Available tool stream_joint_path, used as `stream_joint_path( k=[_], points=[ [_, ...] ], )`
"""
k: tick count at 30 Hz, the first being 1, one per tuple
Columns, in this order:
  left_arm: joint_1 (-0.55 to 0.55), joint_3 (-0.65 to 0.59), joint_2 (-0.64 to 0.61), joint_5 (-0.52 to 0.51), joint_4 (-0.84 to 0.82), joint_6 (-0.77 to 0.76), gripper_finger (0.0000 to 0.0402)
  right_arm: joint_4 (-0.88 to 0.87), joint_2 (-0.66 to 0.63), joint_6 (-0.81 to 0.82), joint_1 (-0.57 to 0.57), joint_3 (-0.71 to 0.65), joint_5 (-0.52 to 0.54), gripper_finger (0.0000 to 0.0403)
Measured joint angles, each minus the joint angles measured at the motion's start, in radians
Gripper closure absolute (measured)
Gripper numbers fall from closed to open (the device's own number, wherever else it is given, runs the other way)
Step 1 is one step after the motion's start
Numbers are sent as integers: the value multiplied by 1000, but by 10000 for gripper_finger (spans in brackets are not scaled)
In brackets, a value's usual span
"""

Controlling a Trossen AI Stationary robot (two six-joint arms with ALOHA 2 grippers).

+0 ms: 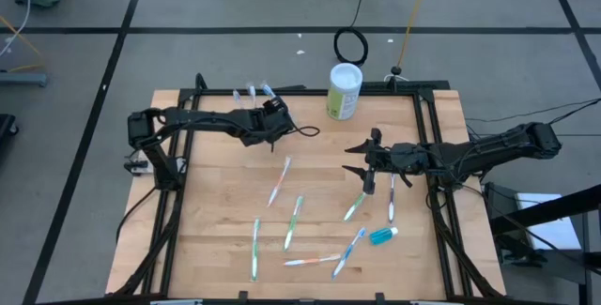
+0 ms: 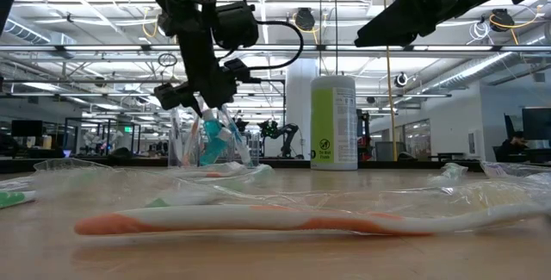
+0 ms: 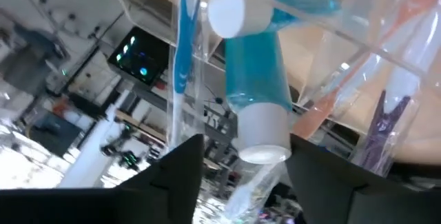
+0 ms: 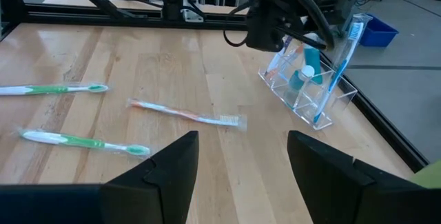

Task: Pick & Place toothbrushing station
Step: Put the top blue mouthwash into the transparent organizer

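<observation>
The clear holder [image 4: 308,86] at the bench's [image 1: 216,202] far left edge looks light, thin-walled and tippy, the loose toothbrushes [image 1: 293,222] slim and slippery, best pinched mid-handle; left gripper [image 1: 274,117] over the holder and right gripper [image 1: 360,158] mid-bench both have jaws spread, empty

The scene is evenly lit from overhead, and only soft, faint shadows are cast on the wooden table [image 1: 216,202]. In the low view the orange toothbrush [image 2: 258,220] nearest the lens is blurred, while bright ceiling lights are seen behind (with some glare). The clear holder [image 3: 386,58] in the left wrist view is rendered soft and streaked with reflections.
</observation>
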Motion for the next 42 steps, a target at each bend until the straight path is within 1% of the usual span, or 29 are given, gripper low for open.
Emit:
stream_joint_path(
  k=[2,4,6,8,12,15,17,19,22,24,26,31,35,38,40,42],
  points=[
    [0,0,-3,-29,7,-58,171,0,0,0,0,0,0,188],
    [1,0,-9,-29,14,-111,158,0,0,0,0,0,0,188],
    [-4,0,-23,10,14,-147,153,0,0,0,0,0,0,188],
    [-10,0,-50,71,29,-183,154,0,0,0,0,0,0,188],
    [-22,0,-124,158,65,-261,167,0,0,0,0,0,0,188],
    [-23,0,-195,214,74,-352,180,0,0,0,0,0,0,188],
    [-16,1,-234,231,73,-459,187,0,0,0,0,0,0,188],
    [-1,1,-258,249,73,-631,193,0,0,2,0,0,0,188],
    [27,1,-270,305,72,-899,205,1,0,3,0,0,0,188],
    [47,1,-265,338,72,-1015,216,2,0,3,0,0,0,188],
    [67,1,-242,361,73,-1097,230,2,0,8,0,0,0,188],
    [98,-10,-174,370,58,-1134,280,1,0,26,0,0,0,188],
    [102,-11,-151,443,47,-1166,337,1,0,16,0,0,0,188],
    [110,-11,-150,461,42,-1208,384,3,0,9,0,0,0,188],
    [125,-11,-150,463,25,-1254,395,3,0,12,0,0,0,188],
    [142,-11,-150,465,3,-1299,392,3,0,14,0,0,0,188]
  ],
)
